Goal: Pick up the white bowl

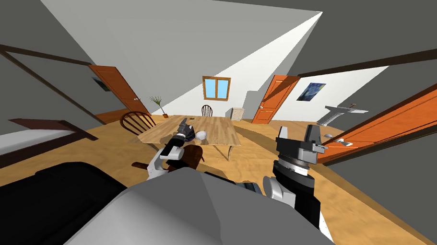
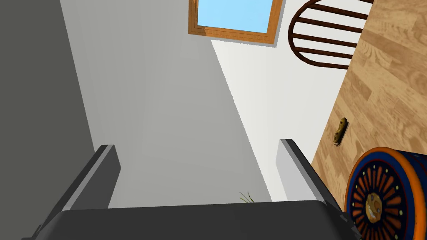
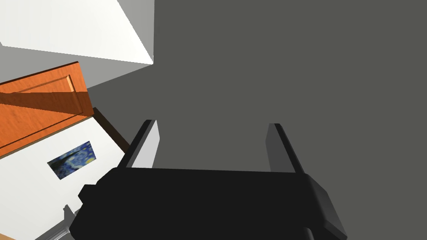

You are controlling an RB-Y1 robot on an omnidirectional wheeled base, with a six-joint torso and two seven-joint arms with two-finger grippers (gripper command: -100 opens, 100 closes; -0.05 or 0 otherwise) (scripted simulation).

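**White bowl: on desk, unheld**

Item: white bowl, resting on the wooden desk, just beside a blue-and-orange patterned bowl.
Left jaws: wide apart, empty, over the desk close to the patterned bowl.
Right jaws: wide apart, empty, raised well apart from the desk.
Also on desk: small brown object.

Nothing legible anywhere: no lettering, label, brand, number or sign. On the framed blue painting on the wall, only swirls of blue and yellow. On the blue-and-orange dish lying on the table, only spokes and dots, no characters.
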